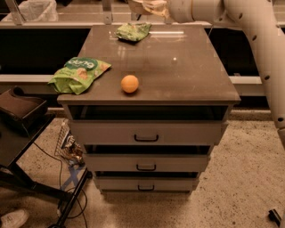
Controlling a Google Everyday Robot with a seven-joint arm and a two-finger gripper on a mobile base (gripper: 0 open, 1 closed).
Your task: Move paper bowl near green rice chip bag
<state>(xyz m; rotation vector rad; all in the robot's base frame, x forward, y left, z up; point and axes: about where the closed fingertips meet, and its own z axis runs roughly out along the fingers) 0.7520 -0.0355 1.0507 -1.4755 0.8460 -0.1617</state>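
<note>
The paper bowl (141,5) is held in the air at the top edge of the view, above the back of the cabinet top, and only part of it shows. My gripper (156,7) is shut on it, with the white arm (249,26) reaching in from the right. The green rice chip bag (78,73), bright lime green with white lettering, lies at the front left corner of the cabinet top (187,75), well left of and nearer than the bowl.
A smaller dull green bag (133,32) lies at the back of the top, just below the bowl. An orange ball (129,83) sits near the front edge. Drawers (146,132) are below. A dark stand (22,111) is at left.
</note>
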